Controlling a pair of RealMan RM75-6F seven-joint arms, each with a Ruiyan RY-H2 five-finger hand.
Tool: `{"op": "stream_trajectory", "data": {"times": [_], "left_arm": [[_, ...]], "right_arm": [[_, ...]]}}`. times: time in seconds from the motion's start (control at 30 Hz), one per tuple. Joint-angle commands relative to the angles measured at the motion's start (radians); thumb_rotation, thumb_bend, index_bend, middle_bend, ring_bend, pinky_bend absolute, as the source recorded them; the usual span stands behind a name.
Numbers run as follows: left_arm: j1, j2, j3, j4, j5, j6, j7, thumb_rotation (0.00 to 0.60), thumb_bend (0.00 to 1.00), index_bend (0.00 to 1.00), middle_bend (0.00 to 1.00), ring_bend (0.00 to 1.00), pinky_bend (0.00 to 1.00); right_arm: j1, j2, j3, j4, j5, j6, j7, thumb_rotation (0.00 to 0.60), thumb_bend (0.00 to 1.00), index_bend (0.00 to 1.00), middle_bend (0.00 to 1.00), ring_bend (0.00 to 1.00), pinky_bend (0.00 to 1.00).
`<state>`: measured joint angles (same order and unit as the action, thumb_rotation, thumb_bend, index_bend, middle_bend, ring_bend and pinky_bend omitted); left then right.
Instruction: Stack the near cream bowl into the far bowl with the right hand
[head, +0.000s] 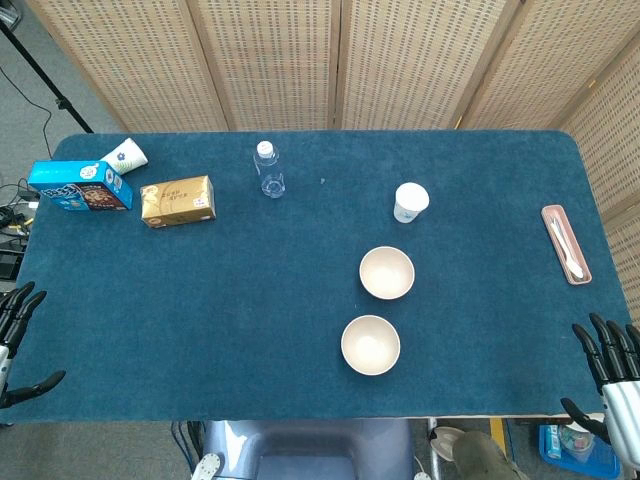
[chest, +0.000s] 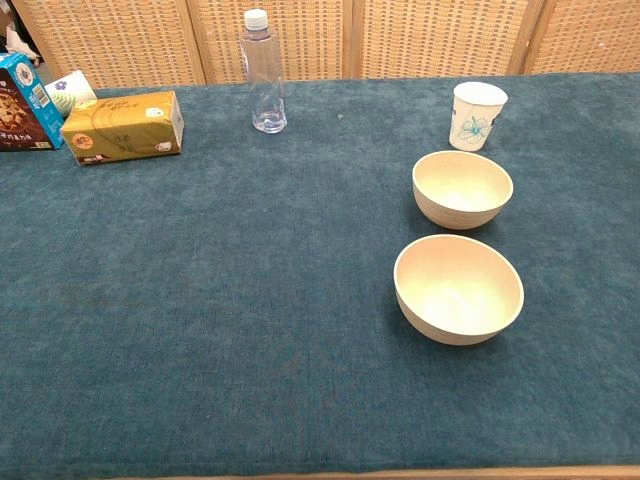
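The near cream bowl (head: 370, 344) (chest: 458, 288) stands upright on the blue cloth, close to the table's front edge. The far cream bowl (head: 386, 272) (chest: 462, 188) stands just behind it, a small gap apart, also upright and empty. My right hand (head: 612, 375) hangs at the table's front right corner, fingers spread, holding nothing, well to the right of both bowls. My left hand (head: 14, 335) is at the front left edge, fingers apart and empty. Neither hand shows in the chest view.
A white paper cup (head: 410, 202) (chest: 477, 116) stands behind the far bowl. A clear bottle (head: 268, 169) (chest: 261, 72), a gold box (head: 178, 200) (chest: 122, 127) and a blue box (head: 79, 186) sit at the back left. A pink tray (head: 566, 243) lies at the right.
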<state>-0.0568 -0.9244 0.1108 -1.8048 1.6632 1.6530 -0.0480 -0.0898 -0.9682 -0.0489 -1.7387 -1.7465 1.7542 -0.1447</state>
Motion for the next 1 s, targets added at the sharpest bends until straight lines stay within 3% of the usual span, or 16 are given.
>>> {"op": "stream_trajectory", "data": {"times": [0.03, 0.37, 0.6, 0.77, 1.0], "left_arm": [[0.003, -0.010, -0.005, -0.003, -0.003, -0.013, 0.029, 0.600, 0.00, 0.00, 0.00, 0.00, 0.00], [0.013, -0.019, -0.015, -0.015, 0.000, -0.017, 0.054, 0.600, 0.00, 0.00, 0.00, 0.00, 0.00], [0.024, -0.001, -0.023, -0.010, 0.010, 0.007, -0.004, 0.600, 0.00, 0.00, 0.00, 0.00, 0.00], [0.022, 0.008, -0.030, -0.014, -0.002, -0.008, -0.025, 0.600, 0.00, 0.00, 0.00, 0.00, 0.00], [0.039, 0.006, -0.034, 0.005, 0.029, 0.023, -0.057, 0.600, 0.00, 0.00, 0.00, 0.00, 0.00]], "right_arm": [[-0.005, 0.006, 0.002, -0.005, -0.005, 0.007, -0.003, 0.600, 0.00, 0.00, 0.00, 0.00, 0.00], [0.000, 0.023, -0.006, 0.005, -0.030, -0.013, 0.015, 0.600, 0.00, 0.00, 0.00, 0.00, 0.00], [0.068, 0.031, -0.076, 0.063, -0.251, -0.093, 0.061, 0.600, 0.00, 0.03, 0.00, 0.00, 0.00], [0.146, 0.015, -0.095, 0.059, -0.370, -0.220, -0.001, 0.600, 0.00, 0.05, 0.00, 0.00, 0.00], [0.250, -0.008, -0.067, -0.097, -0.290, -0.479, -0.097, 0.600, 0.00, 0.10, 0.03, 0.00, 0.00]]}}
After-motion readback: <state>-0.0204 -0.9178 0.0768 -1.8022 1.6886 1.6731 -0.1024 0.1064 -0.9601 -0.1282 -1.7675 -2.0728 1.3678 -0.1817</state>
